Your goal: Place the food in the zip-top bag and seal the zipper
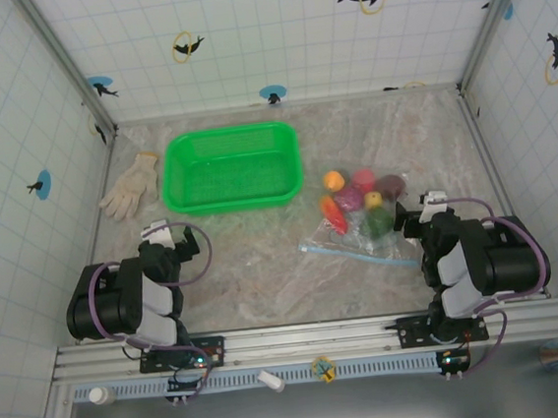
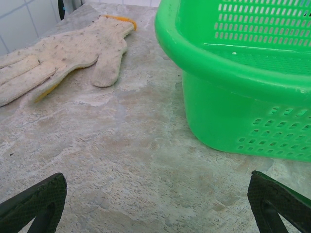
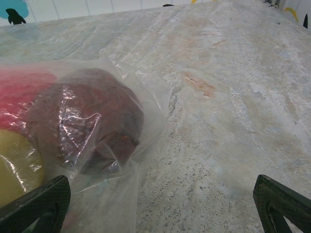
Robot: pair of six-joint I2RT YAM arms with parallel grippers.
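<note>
The food (image 1: 360, 201) lies in a tight heap just left of the right jaws and a little ahead of them, resting on or in the bag (image 1: 346, 237). In the right wrist view, film is draped over a maroon piece (image 3: 92, 126) beside that arm's left finger. I cannot tell whether the pieces are truly inside the bag or only under a fold. The zipper (image 1: 362, 253) runs flat along the bag's near edge, left of the right jaws and slightly behind their tips.

Both pairs of jaws stand fully apart and hold nothing.

The likely trouble is the film. It is slick and crinkled, so a pinch meant for the rim could catch a piece through the plastic or drag the whole bag. The pieces are round, so a nudge or a lift from the wrong end could send them rolling across the tabletop (image 1: 265, 270). The zipper is thin and lies flat, so fingers may slide over it. A piece left in the mouth would stop the seal closing along its length.

The basket (image 1: 231, 167) sits ahead and right of the left jaws, and the glove (image 1: 130, 184) ahead to their left, well apart from the bag. Neither blocks the right jaws. If the left jaws cross to the bag, they pass near the basket's near corner.
</note>
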